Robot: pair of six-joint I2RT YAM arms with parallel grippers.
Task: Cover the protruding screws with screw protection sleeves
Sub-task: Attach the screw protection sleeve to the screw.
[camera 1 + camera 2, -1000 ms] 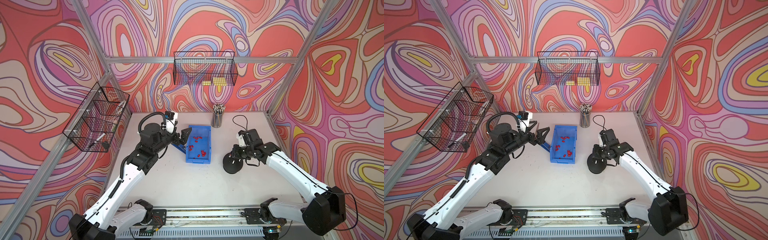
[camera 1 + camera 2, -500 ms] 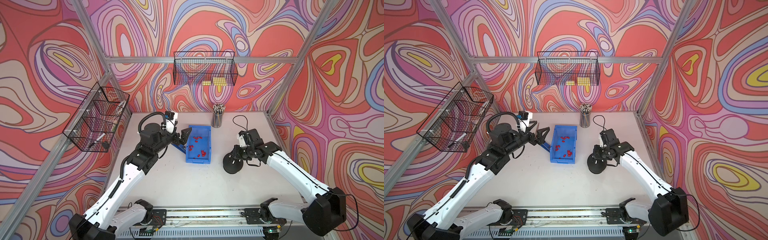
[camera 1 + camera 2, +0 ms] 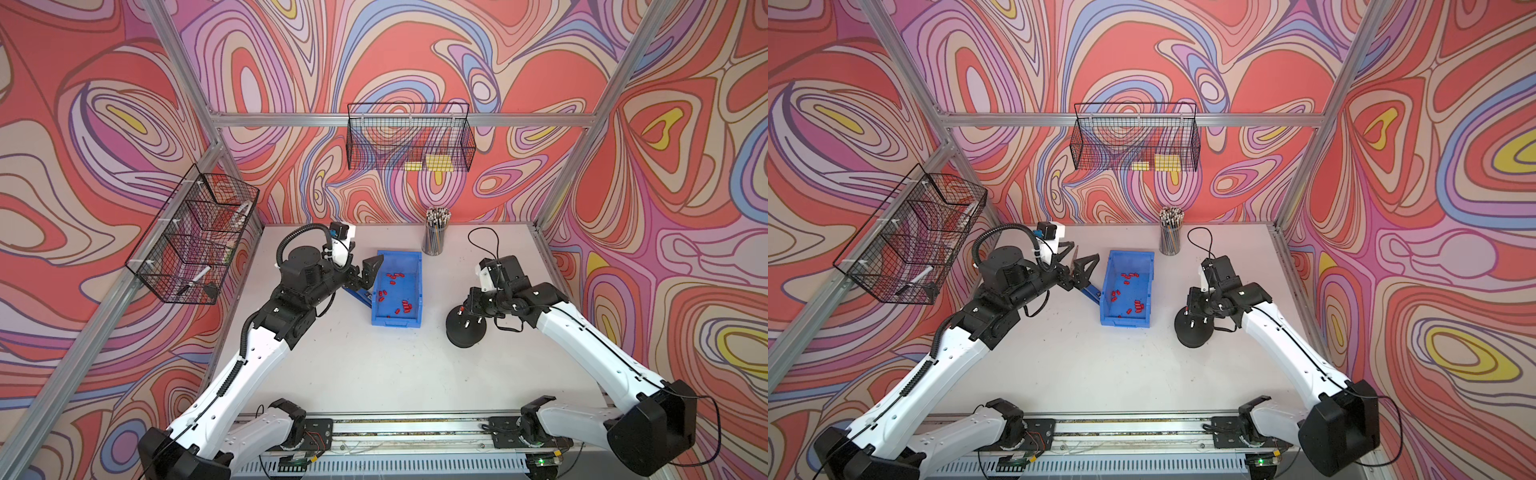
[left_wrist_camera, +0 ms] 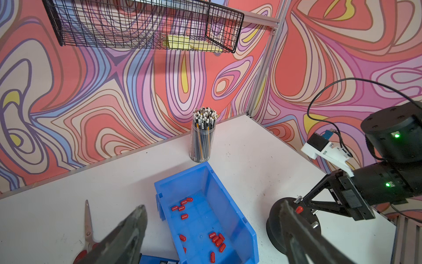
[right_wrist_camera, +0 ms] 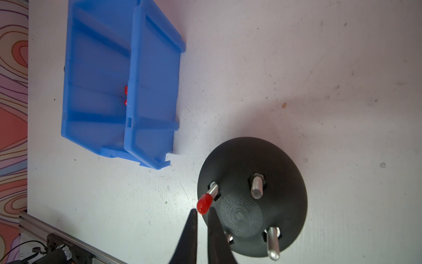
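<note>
Red sleeve (image 5: 204, 205) sat on one stud (image 5: 213, 190) of black puck (image 5: 274, 160) | right gripper (image 5: 202, 211) tips narrowly apart at its end, grip unclear, arm unmoved | left gripper (image 4: 212, 205) gaped empty | three studs (image 5: 257, 187) stood bare

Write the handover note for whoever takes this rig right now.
Left pincer: open, empty, beside the blue bin.
Right pincer: tips flank a red sleeve on one stud of the black base; grip unclear.
Spare sleeves: loose in the bin.
Done: one stud capped, at its tip only.
Left: three bare studs to cover.
</note>
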